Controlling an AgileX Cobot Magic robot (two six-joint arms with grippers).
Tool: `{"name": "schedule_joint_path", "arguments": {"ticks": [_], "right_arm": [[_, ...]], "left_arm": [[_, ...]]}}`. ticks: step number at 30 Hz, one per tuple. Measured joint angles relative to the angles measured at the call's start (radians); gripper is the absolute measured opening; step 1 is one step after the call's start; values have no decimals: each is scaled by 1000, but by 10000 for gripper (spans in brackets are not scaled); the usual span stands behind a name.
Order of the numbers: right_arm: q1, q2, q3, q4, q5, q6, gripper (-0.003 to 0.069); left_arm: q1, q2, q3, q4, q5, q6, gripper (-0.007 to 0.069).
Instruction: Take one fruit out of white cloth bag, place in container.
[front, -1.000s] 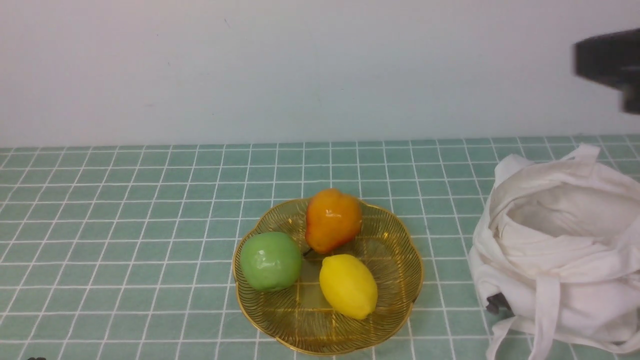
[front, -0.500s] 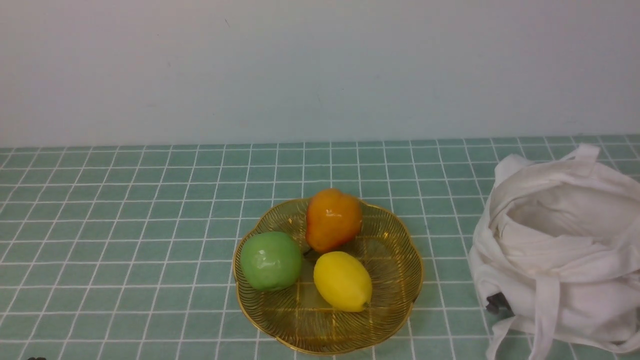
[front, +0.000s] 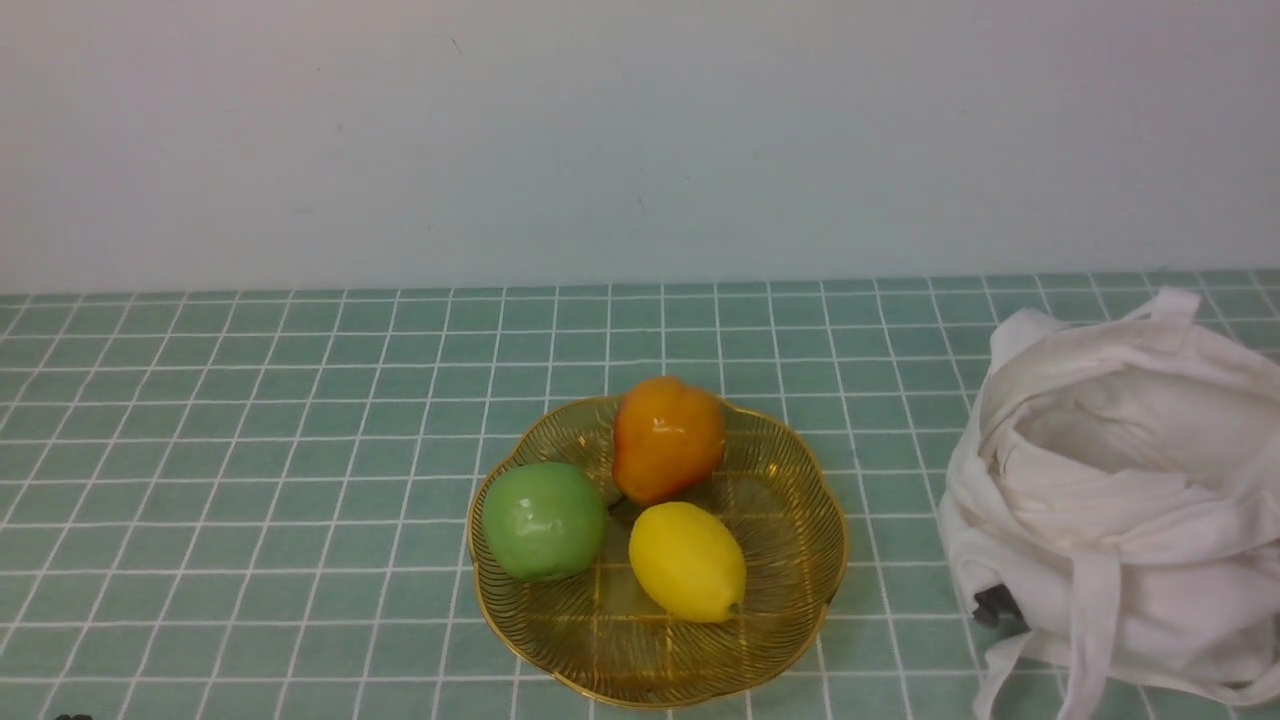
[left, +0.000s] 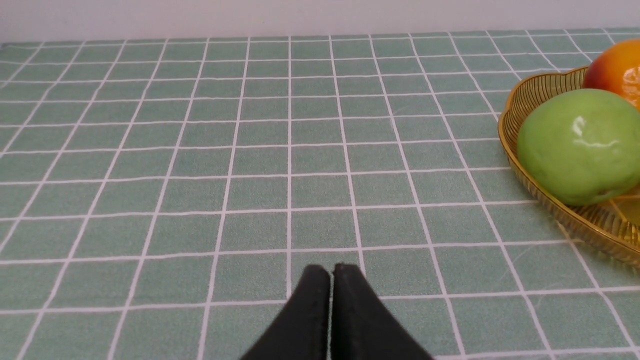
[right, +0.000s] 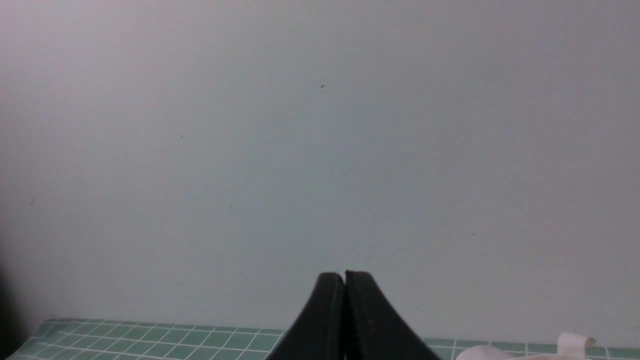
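The yellow lemon, the fruit (front: 688, 561), lies in the golden wire container (front: 800, 600) at the table's middle, beside a green apple (front: 542, 521) and an orange pear-shaped fruit (front: 667, 439). The white cloth bag (front: 1120, 500) slumps at the right with its mouth open. Neither arm shows in the front view. In the left wrist view my left gripper (left: 331, 270) is shut, empty, low over bare cloth, with the container's rim (left: 515, 100) and the apple (left: 580, 145) off to its side. My right gripper (right: 344, 275) is shut, empty, pointing at the wall with a bag strap (right: 575, 342) below.
A green checked tablecloth (front: 250, 450) covers the table up to a plain pale wall (front: 600, 140). A small dark object (front: 995, 605) peeks out at the bag's lower left. The bag's straps (front: 1090, 640) hang toward the front edge.
The right arm, seen at the upper right a second ago, has left the front view. The lemon rolled slightly left and back in the container, then settled.
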Motion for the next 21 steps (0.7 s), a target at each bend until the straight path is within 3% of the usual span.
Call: {"name": "schedule_joint_path", "arguments": {"ticks": [9, 16, 21], "right_arm": [[0, 0, 7, 2, -22, -39, -14], [0, 0, 10, 293, -42, -417, -14], [0, 0, 28, 338, -60, -493, -14]], "left_arm": [[0, 0, 0, 0, 0, 0, -8], [0, 0, 0, 0, 0, 0, -8], [0, 0, 0, 0, 0, 0, -8]]}}
